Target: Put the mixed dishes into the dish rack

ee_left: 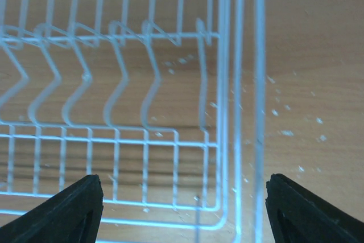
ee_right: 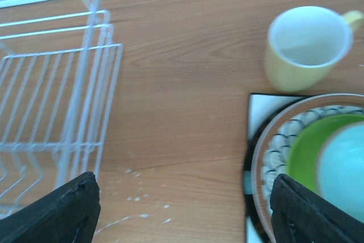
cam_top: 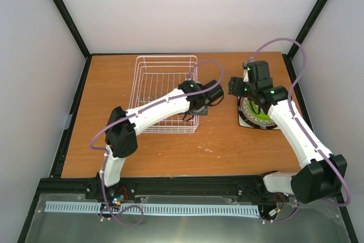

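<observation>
left tool (ee_left: 185, 189): jaws wide apart with nothing between them. It hangs over the near right corner of the dish rack (cam_top: 165, 92), with wires and upright prongs directly below it in the left wrist view.
right tool (ee_right: 185, 185): jaws wide apart, nothing held. It sits above bare bench (cam_top: 227, 146), between the rack and the plate stack.
dish rack: white wire, standing on the bench left of centre, toward the far edge. Every dish in view sits outside it, on its right.
mug (ee_right: 307, 46): yellow-tan, upright, mouth up, handle at its upper right in the right wrist view. It stands on the bench just beyond the stack; cannot tell if it touches. In the top view the right wrist hides it.
white plate (ee_right: 261, 112): bottom of the stack. Only a corner with a dark edge shows.
cream plate (ee_right: 276, 149): dark patterned rim, lying on the white plate.
lime-green plate (ee_right: 304, 149): lies inside the cream plate.
bowl (ee_right: 344, 172): pale grey-green, sitting on the lime-green plate. It is blurred and cut by the frame edge, so cannot tell which way up it is.
stack position: right side of the bench, well apart from the rack.
left arm (cam_top: 153, 109): stretched diagonally across the rack's near right side.
right arm (cam_top: 296, 129): reaches in from the right base, wrist over the stack's far left edge.
</observation>
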